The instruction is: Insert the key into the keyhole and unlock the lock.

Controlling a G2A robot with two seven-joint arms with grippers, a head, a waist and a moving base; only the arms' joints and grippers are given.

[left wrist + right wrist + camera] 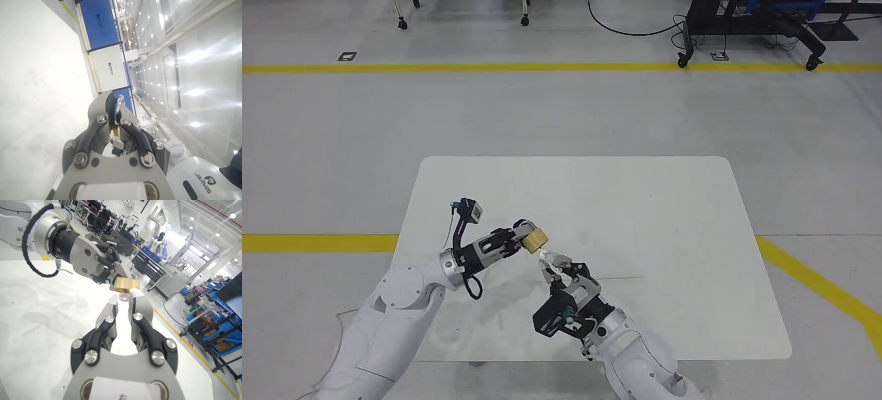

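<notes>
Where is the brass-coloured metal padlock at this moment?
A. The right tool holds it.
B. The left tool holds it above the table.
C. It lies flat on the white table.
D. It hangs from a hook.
B: the left tool is shut on the brass-coloured metal padlock, lifted above the white table, while the right tool is open just in front of it.

Satin brass lock (126, 285) with glossy silver metal shackle (118, 103), shiny metal key (123, 297), matt white table (672, 200)
</notes>
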